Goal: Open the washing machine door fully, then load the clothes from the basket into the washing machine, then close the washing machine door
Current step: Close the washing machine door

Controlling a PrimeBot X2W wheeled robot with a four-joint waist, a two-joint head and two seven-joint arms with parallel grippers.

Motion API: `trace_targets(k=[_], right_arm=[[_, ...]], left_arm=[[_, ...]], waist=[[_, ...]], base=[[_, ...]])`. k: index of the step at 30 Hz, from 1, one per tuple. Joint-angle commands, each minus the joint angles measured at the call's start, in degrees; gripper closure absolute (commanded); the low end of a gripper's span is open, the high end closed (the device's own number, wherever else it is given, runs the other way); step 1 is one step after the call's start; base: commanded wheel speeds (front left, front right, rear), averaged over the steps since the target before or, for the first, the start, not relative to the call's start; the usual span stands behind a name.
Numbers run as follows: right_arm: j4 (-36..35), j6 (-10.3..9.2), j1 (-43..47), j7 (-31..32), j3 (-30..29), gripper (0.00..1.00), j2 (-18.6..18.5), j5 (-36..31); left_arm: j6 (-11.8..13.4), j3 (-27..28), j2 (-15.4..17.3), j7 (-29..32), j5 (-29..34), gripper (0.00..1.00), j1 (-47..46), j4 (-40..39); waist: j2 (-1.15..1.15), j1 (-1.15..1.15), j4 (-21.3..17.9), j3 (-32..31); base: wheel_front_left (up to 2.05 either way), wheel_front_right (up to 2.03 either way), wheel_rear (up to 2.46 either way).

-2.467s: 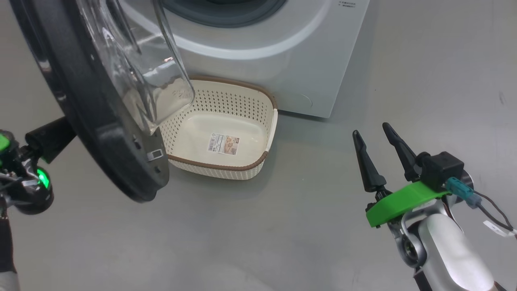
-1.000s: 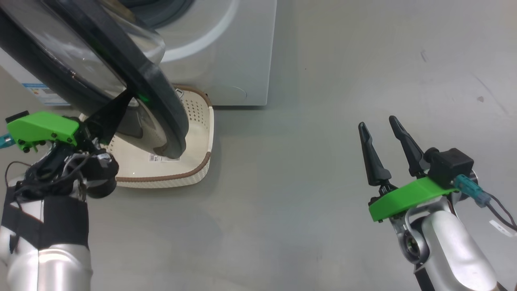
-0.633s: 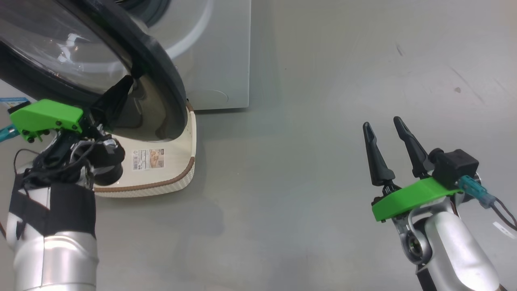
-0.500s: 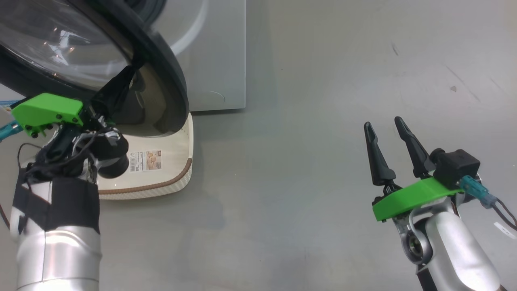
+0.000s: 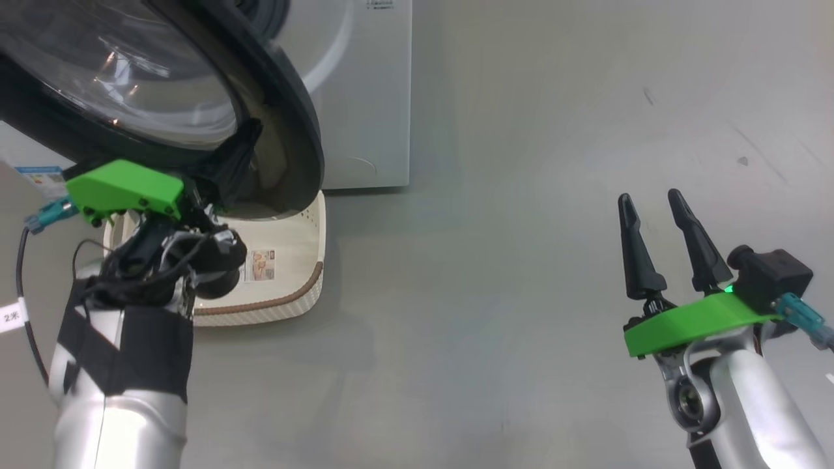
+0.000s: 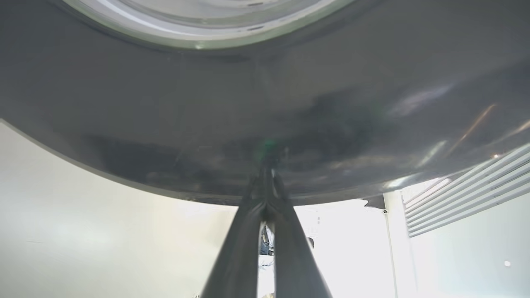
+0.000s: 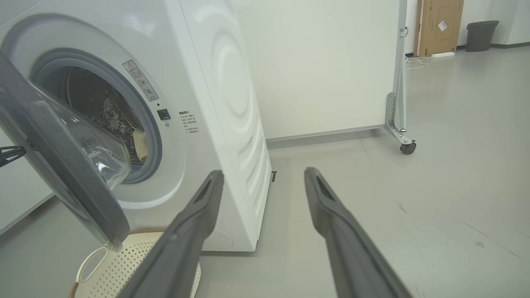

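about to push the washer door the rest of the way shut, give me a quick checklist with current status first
1. Basket emptied: ok, the base that shows is bare but for its sticker.
2. Clothes in the drum: ok, pale yellow fabric shows inside the washing machine.
3. Nothing hanging over the gasket: cannot tell, the washing machine door hides its lower part.
4. Left gripper on the door: ok, fingers together, tips against the black ring.
5. Right gripper out of the door's path: ok, open over the floor off to the right.
6. Door shut: not ok, it stands ajar.
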Motion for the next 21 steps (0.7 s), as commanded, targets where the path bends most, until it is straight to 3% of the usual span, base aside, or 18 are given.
trace_targets(k=[1, 9, 21], right_arm=[[-2.24, 0.20, -0.22, -0.55, 0.53, 0.00, 0.20, -0.10], [-4.37, 0.20, 3.14, -0.55, -0.95, 0.00, 0.20, -1.47], [-5.88, 0.20, 7.17, -0.55, -1.82, 0.00, -0.04, -2.21]], left_arm=[[-0.40, 1.08, 1.82, 0.01, 0.67, 1.00, 0.64, -2.94], [-0.40, 0.31, 3.60, -6.13, 5.48, 1.00, 15.26, -16.50], [-0.40, -7.62, 10.91, -27.17, 21.74, 1.00, 32.63, -29.64]], waist=[[0.00, 0.00, 0.69, -0.85], [0.00, 0.00, 2.56, -6.68], [0.00, 0.00, 4.93, -12.56]], base=[[0.00, 0.00, 0.00], [0.00, 0.00, 0.00], [0.00, 0.00, 0.00]])
